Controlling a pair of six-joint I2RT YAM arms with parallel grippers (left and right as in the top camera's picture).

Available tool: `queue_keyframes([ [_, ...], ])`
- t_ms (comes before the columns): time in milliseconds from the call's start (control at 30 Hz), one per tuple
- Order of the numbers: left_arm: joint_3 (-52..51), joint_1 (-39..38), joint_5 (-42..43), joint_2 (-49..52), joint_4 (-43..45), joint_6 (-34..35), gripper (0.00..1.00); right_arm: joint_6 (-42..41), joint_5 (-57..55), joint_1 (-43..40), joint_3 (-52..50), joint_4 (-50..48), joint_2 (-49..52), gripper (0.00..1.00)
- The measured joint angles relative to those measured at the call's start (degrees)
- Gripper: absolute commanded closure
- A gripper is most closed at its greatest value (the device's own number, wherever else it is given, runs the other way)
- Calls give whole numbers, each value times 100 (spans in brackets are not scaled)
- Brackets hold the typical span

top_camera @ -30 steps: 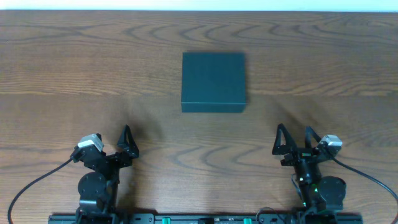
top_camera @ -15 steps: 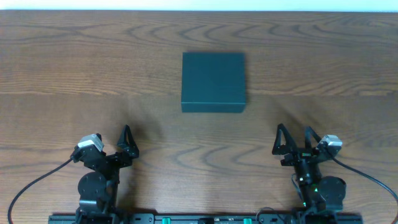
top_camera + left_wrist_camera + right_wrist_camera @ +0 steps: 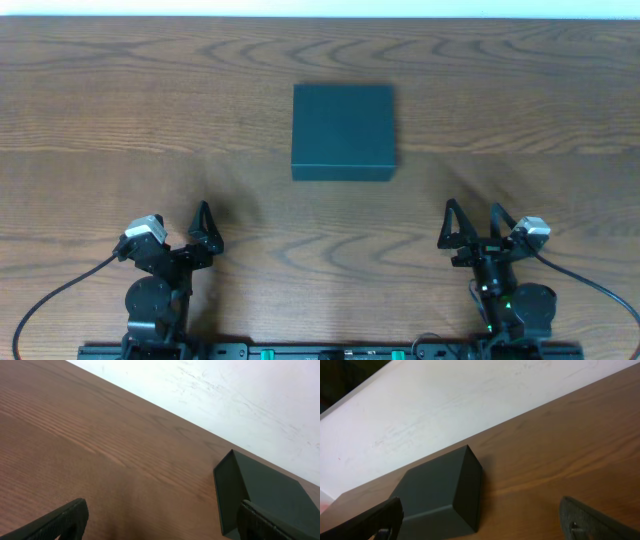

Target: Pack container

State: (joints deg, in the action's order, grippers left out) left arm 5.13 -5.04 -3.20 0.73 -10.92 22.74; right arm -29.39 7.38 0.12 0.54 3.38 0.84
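Noting container (image 3: pixel 343 130) square-on to tabletop (image 3: pixel 120 120) edges, near-square; we cannot pick long axis; left gripper (image 3: pixel 162 505), right gripper (image 3: pixel 481 505) both apart.

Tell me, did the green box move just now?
No. The container stays in the same spot against the grain of the table.

No writing, label, brand or number can be read anywhere I look. The dark teal-green square matte box (image 3: pixel 343 130) shows only plain faces from above and from both wrist views. The brown wooden table (image 3: pixel 100 110) around it carries nothing but its grain.
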Motion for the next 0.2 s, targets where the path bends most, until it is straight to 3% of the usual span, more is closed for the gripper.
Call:
queue_keyframes([
  [200, 0, 0, 0, 0, 0, 0, 5, -2, 0, 0, 0, 0, 0, 1],
])
